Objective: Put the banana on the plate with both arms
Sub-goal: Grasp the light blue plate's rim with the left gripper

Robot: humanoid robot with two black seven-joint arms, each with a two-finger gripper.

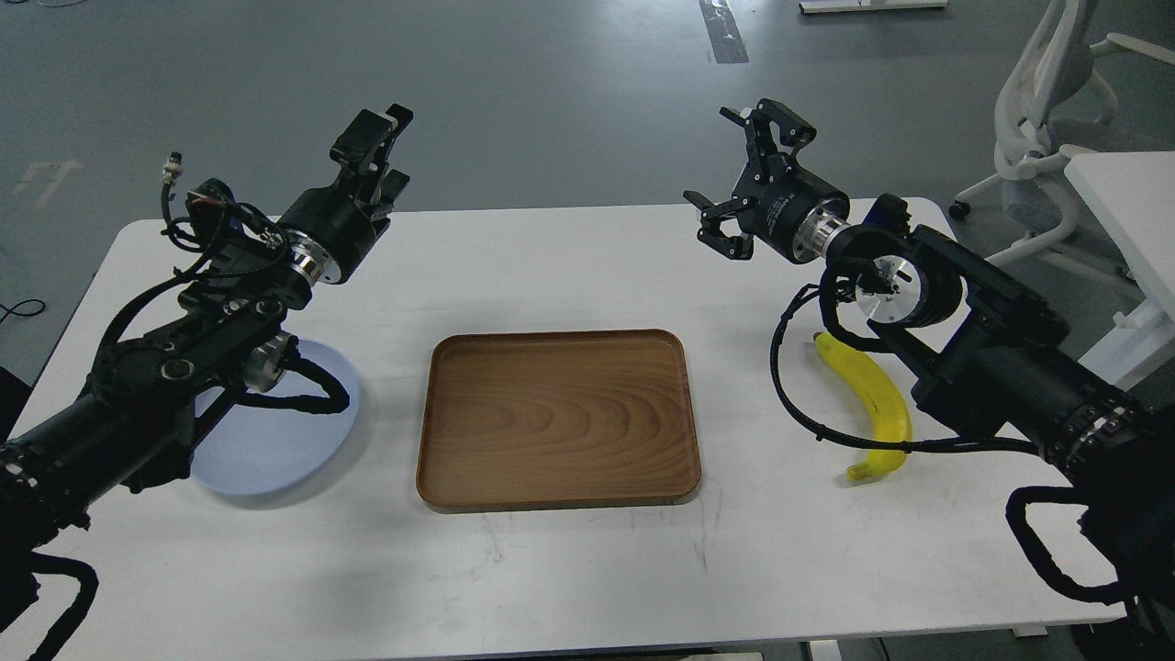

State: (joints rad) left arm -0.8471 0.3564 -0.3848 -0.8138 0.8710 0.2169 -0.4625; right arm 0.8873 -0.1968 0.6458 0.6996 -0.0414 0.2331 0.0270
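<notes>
Right end effector (745, 174) hangs wide open above the counter (569, 569); left end effector (384, 147), also open, how wide unclear. Banana (872, 404) lies under the right arm, plate (285, 450) far left, beyond the tray (558, 420).

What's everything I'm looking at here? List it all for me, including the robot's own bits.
banana: one, bright yellow, on the table at the right, partly under the right arm
plate: one, pale blue-grey, on the table at the left, partly hidden by the left arm
tray: one, brown wood, rectangular, middle of the table, nothing in it
table: one, white, carries all three things
office chair: one, white, on the grey floor at the far right
second table: one, white, only a corner shows at the right edge
left gripper: one, black, raised over the table's far left edge, holding nothing
right gripper: one, black, fingers spread open, raised above the table, holding nothing
</notes>
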